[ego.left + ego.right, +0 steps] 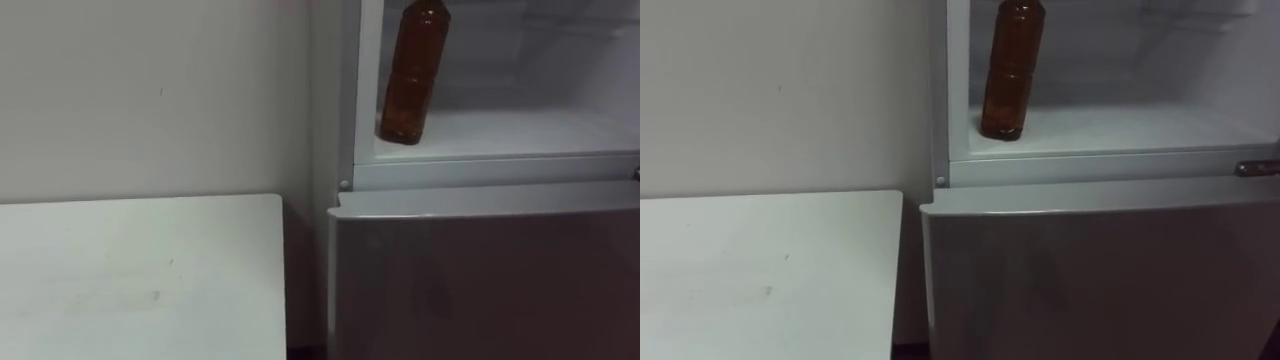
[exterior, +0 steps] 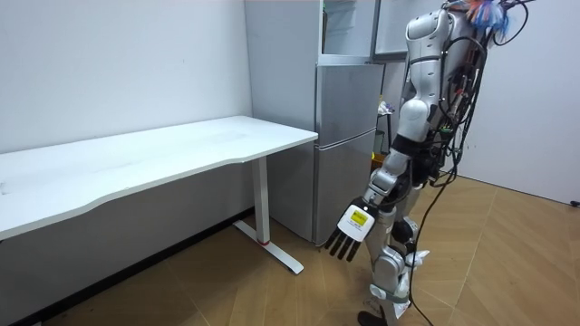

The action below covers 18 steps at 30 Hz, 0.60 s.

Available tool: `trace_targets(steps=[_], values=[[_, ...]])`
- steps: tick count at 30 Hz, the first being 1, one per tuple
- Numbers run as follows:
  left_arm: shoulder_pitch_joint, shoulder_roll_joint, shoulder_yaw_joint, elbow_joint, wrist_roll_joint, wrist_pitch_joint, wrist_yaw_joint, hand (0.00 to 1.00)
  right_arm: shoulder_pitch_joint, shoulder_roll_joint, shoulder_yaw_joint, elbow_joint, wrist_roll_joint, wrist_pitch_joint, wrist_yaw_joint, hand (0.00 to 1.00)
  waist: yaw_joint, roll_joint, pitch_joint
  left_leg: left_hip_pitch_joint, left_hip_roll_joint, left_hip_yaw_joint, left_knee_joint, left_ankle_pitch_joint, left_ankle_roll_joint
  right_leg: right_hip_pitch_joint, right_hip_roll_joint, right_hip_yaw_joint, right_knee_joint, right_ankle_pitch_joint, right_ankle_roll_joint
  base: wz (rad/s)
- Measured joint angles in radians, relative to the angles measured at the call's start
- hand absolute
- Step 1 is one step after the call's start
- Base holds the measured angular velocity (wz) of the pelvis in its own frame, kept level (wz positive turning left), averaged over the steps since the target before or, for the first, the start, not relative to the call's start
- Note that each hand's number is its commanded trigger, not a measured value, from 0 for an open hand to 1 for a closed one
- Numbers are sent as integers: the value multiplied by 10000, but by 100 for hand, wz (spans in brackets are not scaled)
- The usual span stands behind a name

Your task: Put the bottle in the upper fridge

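Bottle (image 1: 412, 72) is already standing upright inside the upper fridge (image 1: 520, 130), close to its left wall, with nothing holding it. Left hand (image 2: 352, 231) hangs low in front of the fridge, fingers released and straight. Placing looks done to me. Next is probably closing the fridge up.

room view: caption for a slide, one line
Robot standing at the fridge beside the table, left hand hanging open at its side.
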Motion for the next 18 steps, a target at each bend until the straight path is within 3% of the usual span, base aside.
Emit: trace_targets(steps=[7,13,15,16,18], values=[[129,7,671,11,-177,64,-82,0,41,29,-1525,-4,918,120,76,0,-113,-83,-4,119,3,-15,-17,-14,-4,131,-4,-37,1,-17,8,1],[232,113,971,0,-143,236,-92,0,-8,-99,-3178,-822,2299,131,-595,0,-502,-196,-8,139,-11,-38,8,-38,5,110,-7,20,33,-59,38,-2],[226,140,1084,-4,-130,236,-95,0,-152,-327,-3733,-1285,2418,113,-1067,0,-619,-202,-14,118,-22,-30,2,-41,9,-1,-13,50,71,-63,41,-4],[226,140,1164,-24,-128,239,-95,0,-205,-382,-3912,-1484,2410,108,-1238,0,-666,-285,-58,102,-29,-11,-1,-40,9,-47,-17,84,136,-73,33,-7],[287,172,1355,-34,34,242,-87,0,-355,-708,-4474,-2267,2336,82,-1714,0,-856,-268,-45,85,-42,14,-4,-40,12,-52,-27,114,212,-104,33,-5]])
